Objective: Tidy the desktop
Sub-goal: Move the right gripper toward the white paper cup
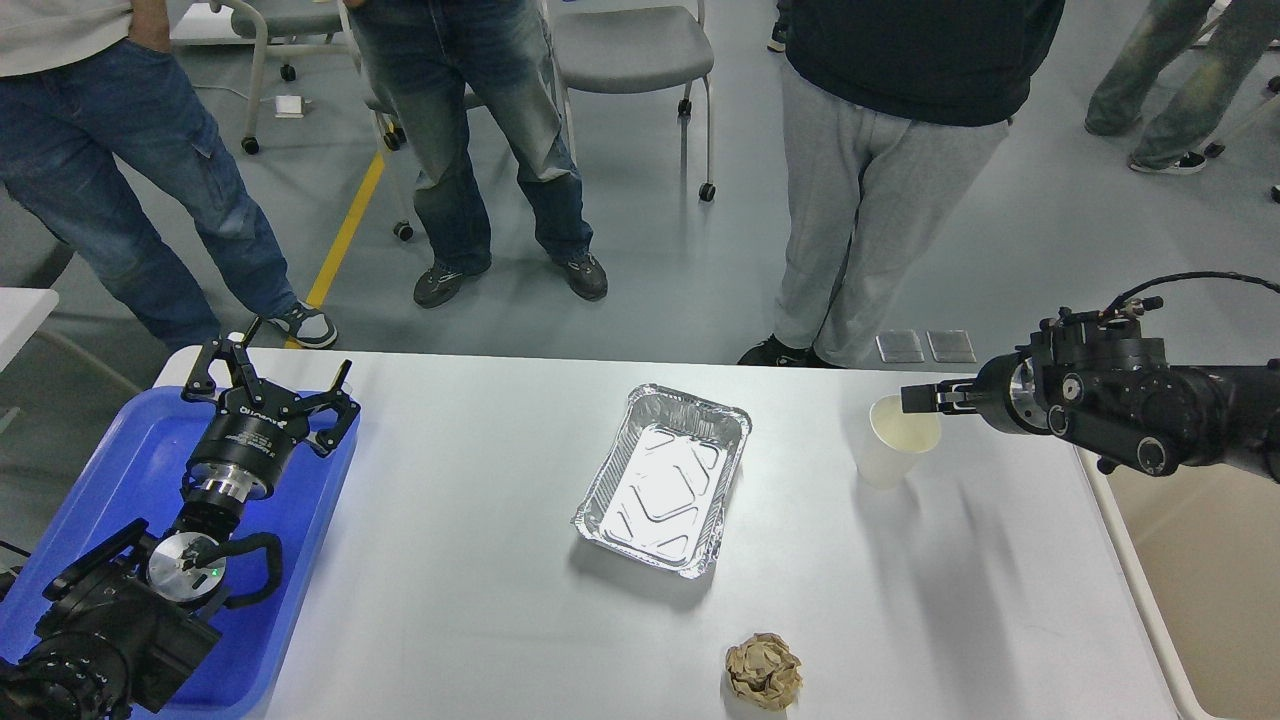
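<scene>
Right gripper (925, 399) pinching rim of paper cup (893, 441) at far right of desktop (480, 600) | left gripper (268, 385) spread over blue tray (110, 470) | foil pan (665, 480) mid-desktop, paper ball (764, 671) near front | risk: thin rim buckling, cup slipping or tipping.
</scene>
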